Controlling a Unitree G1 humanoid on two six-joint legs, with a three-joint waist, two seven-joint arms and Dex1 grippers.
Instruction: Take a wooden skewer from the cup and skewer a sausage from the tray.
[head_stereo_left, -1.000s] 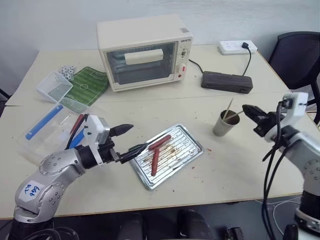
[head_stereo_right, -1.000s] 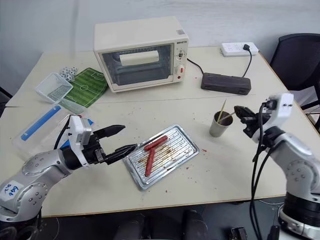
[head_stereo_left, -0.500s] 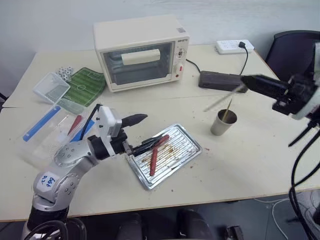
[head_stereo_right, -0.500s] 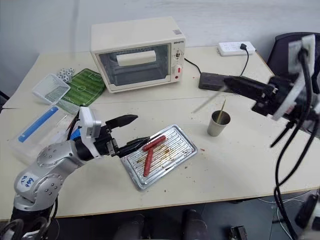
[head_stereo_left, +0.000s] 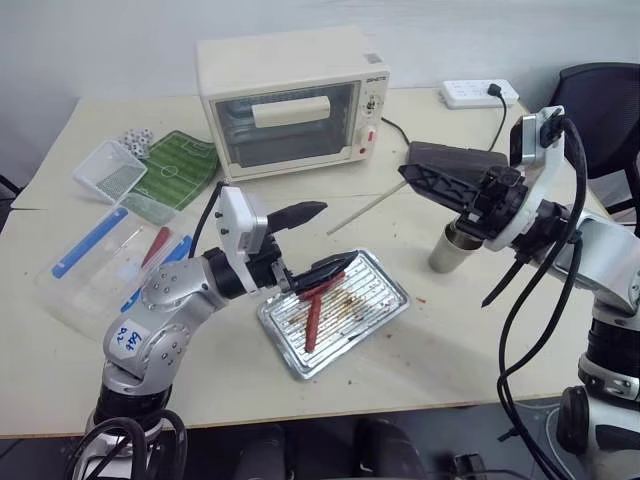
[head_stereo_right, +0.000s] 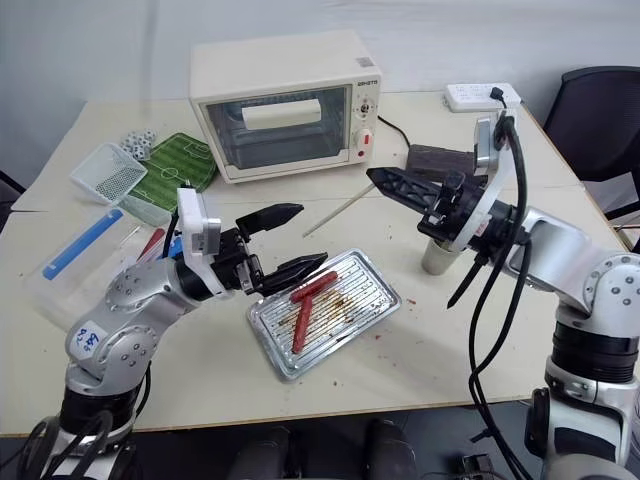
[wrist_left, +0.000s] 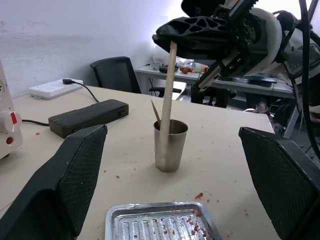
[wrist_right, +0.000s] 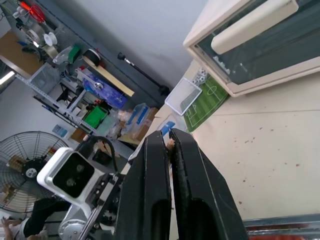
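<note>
Both arms are silver-grey metal with rounded joints. Each wrist carries a white camera block just behind the black ribbed fingers (head_stereo_left: 300, 213). Black cables loop along the right forearm (head_stereo_left: 600, 250); a white handwritten sticker (head_stereo_left: 127, 337) marks the left arm.

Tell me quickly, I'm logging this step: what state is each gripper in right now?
Left gripper: open, holding nothing, above the tray.
Right gripper: closed on a wooden skewer, lifted clear of the cup.

cup (head_stereo_left: 446, 250) — half behind right claw (head_stereo_left: 404, 171)
</note>
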